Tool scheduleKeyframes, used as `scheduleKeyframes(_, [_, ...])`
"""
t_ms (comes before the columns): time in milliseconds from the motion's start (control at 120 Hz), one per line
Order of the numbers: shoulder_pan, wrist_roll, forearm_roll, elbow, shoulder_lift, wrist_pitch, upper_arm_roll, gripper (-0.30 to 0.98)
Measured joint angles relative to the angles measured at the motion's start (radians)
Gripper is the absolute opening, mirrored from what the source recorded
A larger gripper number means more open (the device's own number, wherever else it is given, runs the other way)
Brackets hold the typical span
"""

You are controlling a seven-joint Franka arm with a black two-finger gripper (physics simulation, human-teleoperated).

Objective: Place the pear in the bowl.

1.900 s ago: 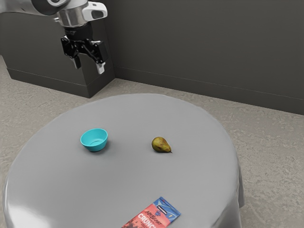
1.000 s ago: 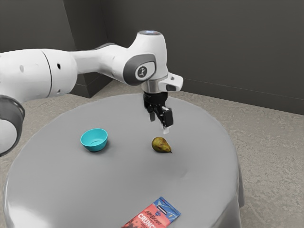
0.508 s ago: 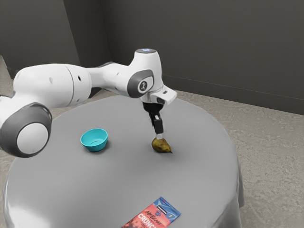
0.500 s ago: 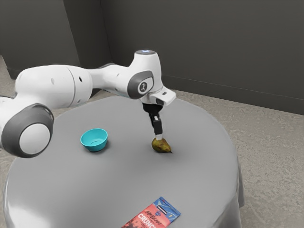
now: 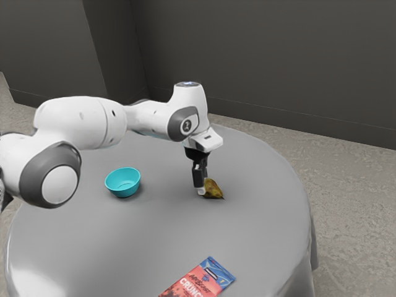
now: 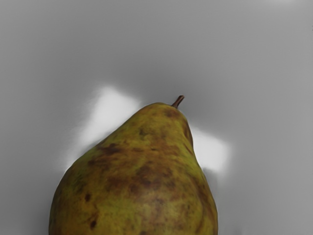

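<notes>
Low over the table, my gripper (image 5: 203, 187) is down at the pear (image 5: 214, 189), overlapping its rounded end in the exterior view; part of that end is hidden behind it. The green-brown pear lies on its side on the tabletop, its stem pointing to the exterior view's right. From the wrist view, the pear (image 6: 146, 171) is close under my hand, with its narrow end and stem showing. A turquoise bowl (image 5: 123, 191) stands upright to the exterior view's left of the pear, apart from it, and its visible inside holds nothing.
The round grey table (image 5: 148, 247) carries a red and blue snack packet (image 5: 201, 281) near the exterior view's lower edge. My arm reaches over the table from the exterior view's left, behind and above the bowl. A dark wall stands beyond.
My hand has come across from the exterior view's upper left and down to the pear, sinking lower since half a second ago. The pear, bowl and packet have not visibly moved.
</notes>
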Motion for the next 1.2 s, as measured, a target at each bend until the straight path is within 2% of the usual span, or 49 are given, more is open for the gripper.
scheduleKeyframes(683, [-0.001,0.18,-0.031,0.011,0.042,0.083,-0.004,0.67])
scheduleKeyframes(1200, [-0.001,0.223,-0.114,0.002,0.046,0.114,-0.001,0.4])
